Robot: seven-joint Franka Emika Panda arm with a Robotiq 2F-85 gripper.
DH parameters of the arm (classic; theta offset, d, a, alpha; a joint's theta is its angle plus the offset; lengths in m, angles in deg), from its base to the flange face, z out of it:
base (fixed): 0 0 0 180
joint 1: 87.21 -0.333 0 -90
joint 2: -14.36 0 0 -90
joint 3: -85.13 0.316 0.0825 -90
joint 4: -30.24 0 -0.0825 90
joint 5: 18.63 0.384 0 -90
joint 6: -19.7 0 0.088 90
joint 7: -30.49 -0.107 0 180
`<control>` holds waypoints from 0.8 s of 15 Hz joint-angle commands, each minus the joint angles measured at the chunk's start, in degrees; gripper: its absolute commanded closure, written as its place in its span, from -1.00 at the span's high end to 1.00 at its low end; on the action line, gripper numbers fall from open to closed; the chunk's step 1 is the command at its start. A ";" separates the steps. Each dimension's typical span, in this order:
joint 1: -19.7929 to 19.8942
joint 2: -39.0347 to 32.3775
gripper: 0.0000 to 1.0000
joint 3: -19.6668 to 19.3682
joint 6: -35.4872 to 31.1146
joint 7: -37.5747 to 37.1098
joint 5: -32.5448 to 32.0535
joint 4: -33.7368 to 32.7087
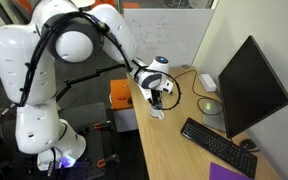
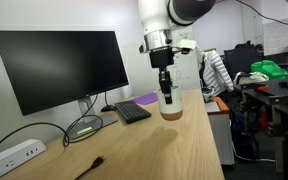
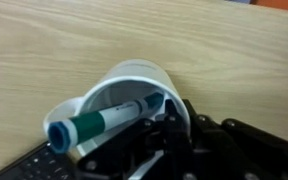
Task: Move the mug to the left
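The small white mug [image 3: 134,80] fills the wrist view, its open top towards the camera with its handle at the left and a green marker [image 3: 99,122] inside it. My gripper [image 3: 149,135] is shut on the mug's rim wall, one finger inside and one outside. In both exterior views the gripper [image 1: 156,100] [image 2: 166,93] points straight down over the wooden desk [image 2: 144,150] near its edge, with the mug [image 1: 157,112] [image 2: 170,108] at its fingertips. The mug is clear of the desk.
A black monitor [image 1: 249,85] [image 2: 59,65] and black keyboard [image 1: 216,145] [image 2: 134,110] stand beside the mug. A white power strip with a cable [image 1: 208,82] [image 2: 12,155] lies farther along. A purple notebook [image 1: 229,172] lies by the keyboard. An orange object [image 1: 119,93] sits off the desk.
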 commanded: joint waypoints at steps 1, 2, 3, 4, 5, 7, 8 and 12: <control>-0.01 0.11 -0.95 1.33 -3.71 1.79 0.44 2.03; 0.01 -0.15 -0.95 1.59 -3.77 1.90 0.58 2.23; -0.10 -0.35 -0.95 1.52 -4.05 1.83 0.39 2.48; -0.04 -0.54 -0.95 1.55 -4.11 1.96 0.56 2.66; 0.09 -0.68 -0.95 1.62 -4.24 2.18 0.73 2.83; 0.65 -0.95 -0.95 2.09 -5.59 3.60 1.22 3.43; 0.86 -1.15 -0.95 2.22 -6.26 4.41 1.49 3.60; 0.52 -2.32 -0.95 1.45 -11.03 5.03 0.67 4.48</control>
